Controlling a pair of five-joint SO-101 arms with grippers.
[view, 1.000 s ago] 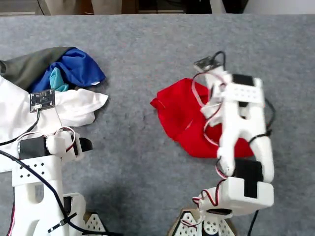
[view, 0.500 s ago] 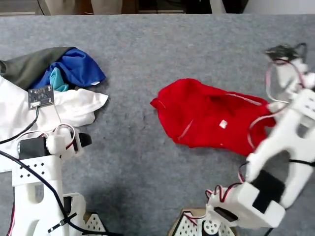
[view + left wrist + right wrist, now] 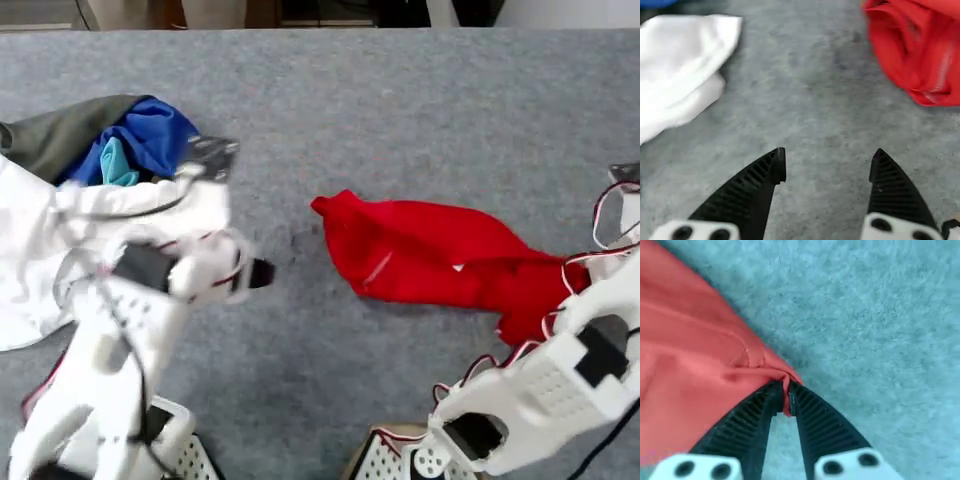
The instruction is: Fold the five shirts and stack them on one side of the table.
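Note:
A red shirt (image 3: 430,262) lies stretched across the middle-right of the grey table (image 3: 400,100). My right gripper (image 3: 785,388) is shut on a bunched edge of the red shirt (image 3: 695,370), at the shirt's end nearest the right arm (image 3: 560,375). My left gripper (image 3: 830,159) hangs open over bare table between the white shirt (image 3: 680,70) and the red shirt (image 3: 915,55), holding nothing. In the high view the left gripper (image 3: 260,272) sits just left of the red shirt's near corner.
At the far left is a heap of shirts: a white one (image 3: 40,250) in front, with grey (image 3: 60,135), blue (image 3: 155,135) and teal (image 3: 112,165) ones behind. Both arm bases stand at the table's front edge.
My right arm swung to the right with the red shirt's edge, drawing the shirt out long. My left arm moved from the white shirt toward the table's middle.

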